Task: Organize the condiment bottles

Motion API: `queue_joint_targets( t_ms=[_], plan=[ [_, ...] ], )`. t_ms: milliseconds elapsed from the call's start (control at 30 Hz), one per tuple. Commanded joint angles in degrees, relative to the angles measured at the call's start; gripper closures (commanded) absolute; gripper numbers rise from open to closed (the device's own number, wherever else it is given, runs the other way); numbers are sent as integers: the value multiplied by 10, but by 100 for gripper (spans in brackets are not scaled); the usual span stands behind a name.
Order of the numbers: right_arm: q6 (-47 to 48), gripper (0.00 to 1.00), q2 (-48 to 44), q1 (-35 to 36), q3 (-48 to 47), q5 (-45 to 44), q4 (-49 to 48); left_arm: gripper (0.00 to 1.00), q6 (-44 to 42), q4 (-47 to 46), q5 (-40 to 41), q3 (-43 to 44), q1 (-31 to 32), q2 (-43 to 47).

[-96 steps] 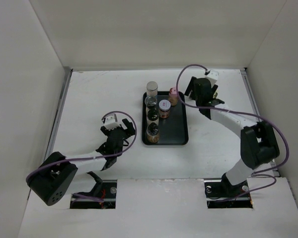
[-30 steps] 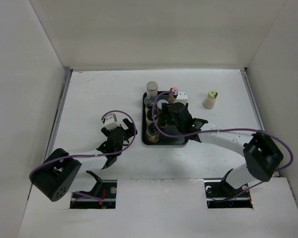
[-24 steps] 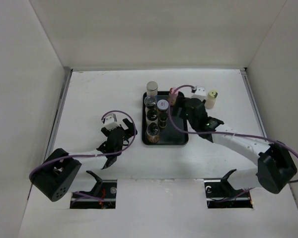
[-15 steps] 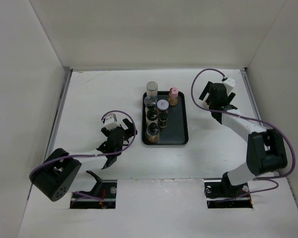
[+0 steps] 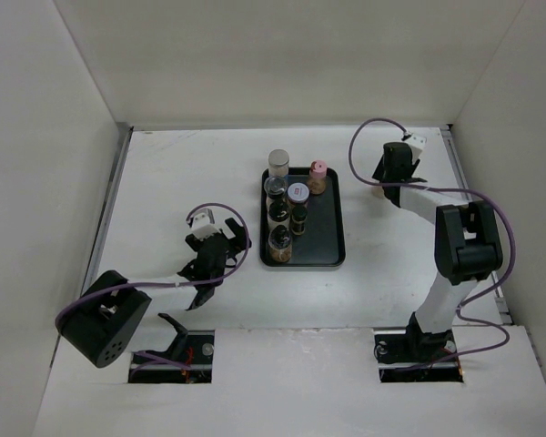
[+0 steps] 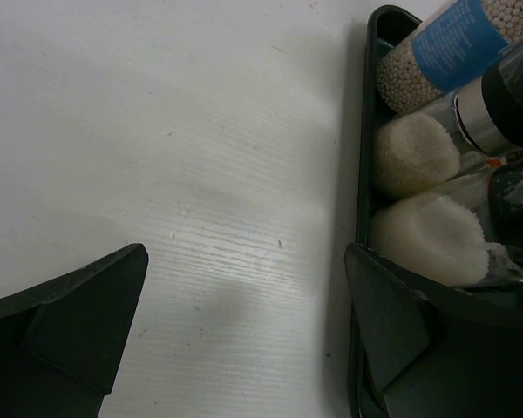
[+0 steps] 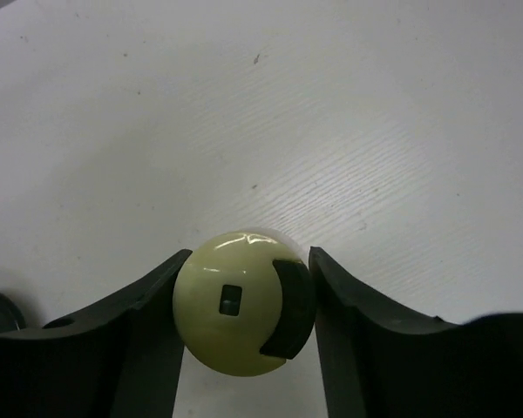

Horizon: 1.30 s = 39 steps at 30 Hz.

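Observation:
Seen from the right wrist, my right gripper (image 7: 248,300) is shut on the pale yellow cap of a condiment bottle (image 7: 235,300), a finger pressing each side. From above, this gripper (image 5: 391,171) sits at the far right and covers the bottle. Several condiment bottles stand on the black tray (image 5: 326,232): a grey-capped jar (image 5: 278,161), a pink-capped one (image 5: 318,172), a purple-white-capped one (image 5: 298,194) and dark-capped ones (image 5: 279,238). My left gripper (image 5: 226,244) rests open left of the tray. The left wrist view shows this gripper (image 6: 244,322) with only bare table between its fingers.
White walls close the table in on the left, back and right. The tray's rim (image 6: 363,157) runs just beside my left gripper's right finger (image 6: 401,322), and bottles lean close behind it, one with a blue label (image 6: 444,48).
The right arm swung from over the tray to the far right, came down over the pale yellow-capped bottle and closed on its cap. The left arm stayed still.

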State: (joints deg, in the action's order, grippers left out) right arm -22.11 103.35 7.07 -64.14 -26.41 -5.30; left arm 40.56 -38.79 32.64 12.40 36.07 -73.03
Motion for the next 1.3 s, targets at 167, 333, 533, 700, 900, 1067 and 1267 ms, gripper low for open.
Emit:
queue_joint_targets(
  t_ms=[167,333,533,700,900,1067,1267],
  plan=[
    [24,58,-98,38,55,-45,-78,0,5,-21,6,12,4,0],
    [13,57,-212,126,129,-42,-67,0,8,-16,0,14,3,4],
    [-32,56,-283,270,190,-23,-31,0,15,-13,7,8,0,16],
    [-59,55,-273,363,198,-33,-24,0,24,-12,15,5,-4,11],
    [-77,55,-233,406,191,-42,-22,0,34,-11,13,4,-5,11],
    [-80,55,-204,432,186,-57,-9,0,36,-10,6,3,-5,21],
    [-86,32,-188,444,190,-53,2,0,37,19,1,15,-4,20]
  ],
)
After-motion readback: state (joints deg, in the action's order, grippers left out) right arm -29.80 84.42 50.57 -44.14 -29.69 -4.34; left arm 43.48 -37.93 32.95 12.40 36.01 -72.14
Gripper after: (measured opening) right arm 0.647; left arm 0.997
